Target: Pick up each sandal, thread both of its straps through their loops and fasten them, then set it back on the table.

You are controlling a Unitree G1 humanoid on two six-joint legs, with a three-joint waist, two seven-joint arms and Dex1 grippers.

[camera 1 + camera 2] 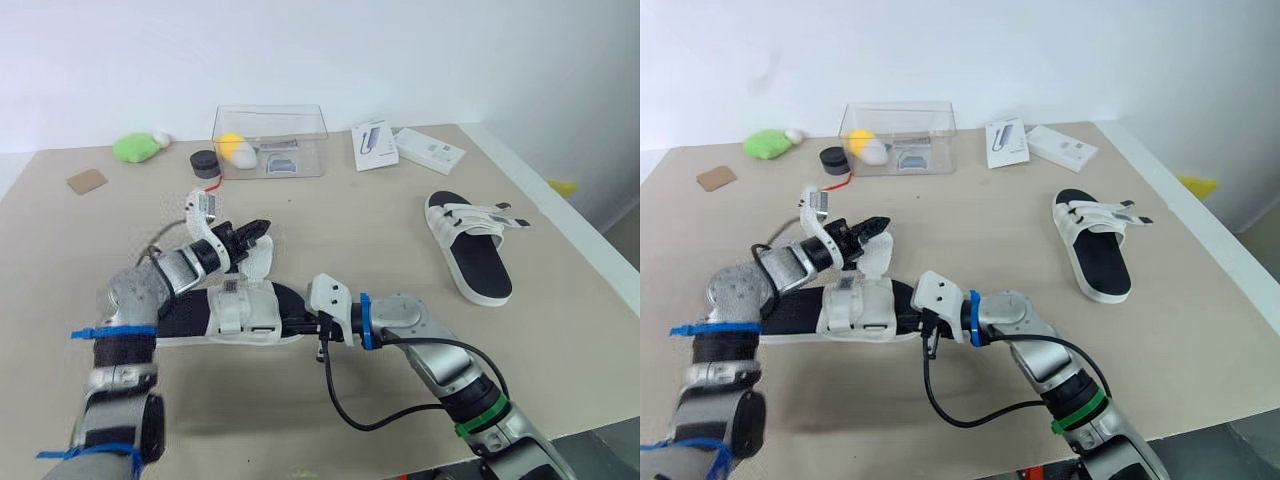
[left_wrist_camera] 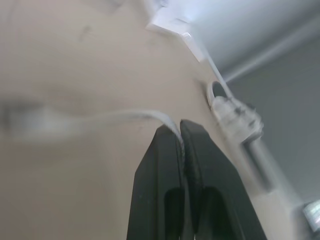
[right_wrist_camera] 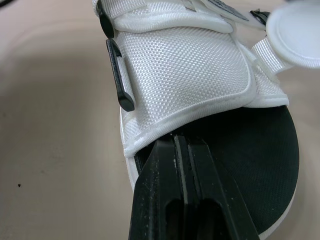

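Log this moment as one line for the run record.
left gripper: shut on strap | right gripper: shut, resting on near sandal footbed | far sandal: flat on table

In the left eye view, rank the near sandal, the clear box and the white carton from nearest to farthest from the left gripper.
1. Near sandal: its strap is in the left gripper.
2. Clear box: beyond it, at the back.
3. White carton: back right.

- We log the near sandal (image 1: 240,315) on the tabletop (image 1: 560,330), front left of centre.
- The second sandal (image 1: 470,245) lies well apart, to its right.
- Behind both we find a box (image 1: 270,140), with a carton (image 1: 374,145) and a packet (image 1: 430,151) to its right.
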